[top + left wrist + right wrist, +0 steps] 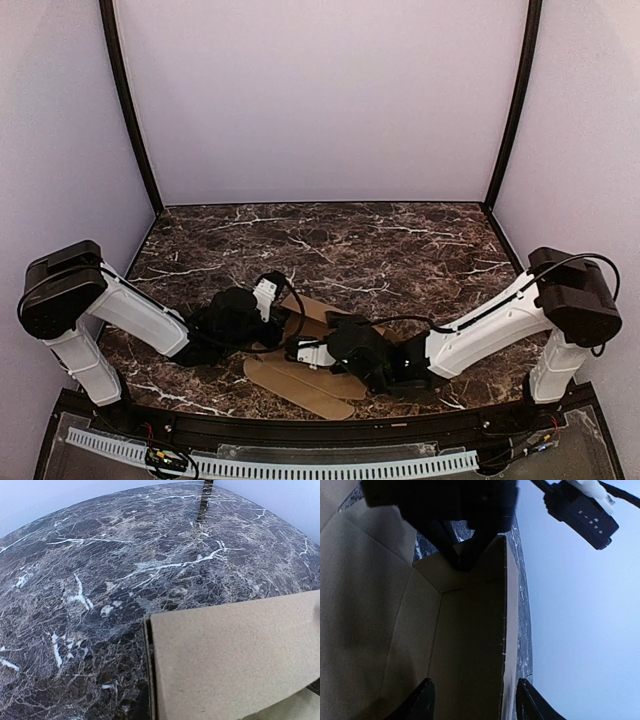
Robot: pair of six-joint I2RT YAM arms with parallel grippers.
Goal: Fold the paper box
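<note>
The paper box (300, 385) is a tan cardboard sheet lying near the table's front edge, partly under both grippers. In the right wrist view one wall (465, 640) stands upright, with a folded panel at its far end. My right gripper (476, 700) is open, its fingers astride that wall's edge. My left gripper (463, 562) comes in from the far end, and its dark fingers close to a point on the folded panel. In the left wrist view the box (235, 660) fills the lower right and my own fingers are hidden. From above, the left gripper (268, 322) and right gripper (318, 352) meet over the sheet.
The dark marble table (330, 245) stretches back to lilac walls with black corner posts (128, 110). A black rail (320, 430) runs along the near edge by the arm bases.
</note>
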